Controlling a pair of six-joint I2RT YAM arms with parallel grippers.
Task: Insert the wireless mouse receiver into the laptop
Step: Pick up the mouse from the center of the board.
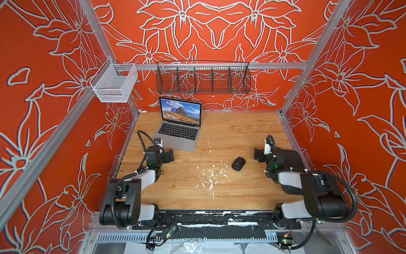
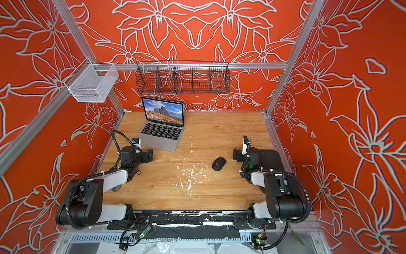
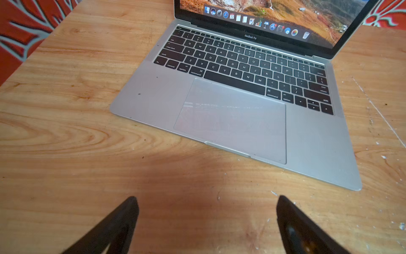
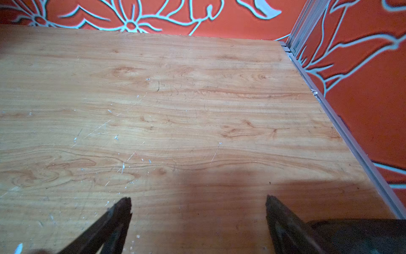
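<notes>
In both top views we see a wooden table [image 1: 241,132] enclosed by orange floral walls [image 1: 219,33]. A silver MacBook Pro laptop [image 1: 179,132] stands open at the table's upper left, with a mountain picture on its screen. A black wireless mouse [image 1: 238,163] lies right of centre, near the right gripper [image 1: 257,155] but apart from it. The left gripper [image 3: 206,201] hangs low over the wood just in front of the laptop's trackpad edge. Both grippers have their jaws spread wide and hold nothing. We cannot find the wireless mouse receiver in any view; it may be stowed in the mouse. We judge two risks. So tiny a plug could slip or tilt between the fingers. Pushing it sideways into a port could also slide the slim laptop unless the other arm braces it.
</notes>
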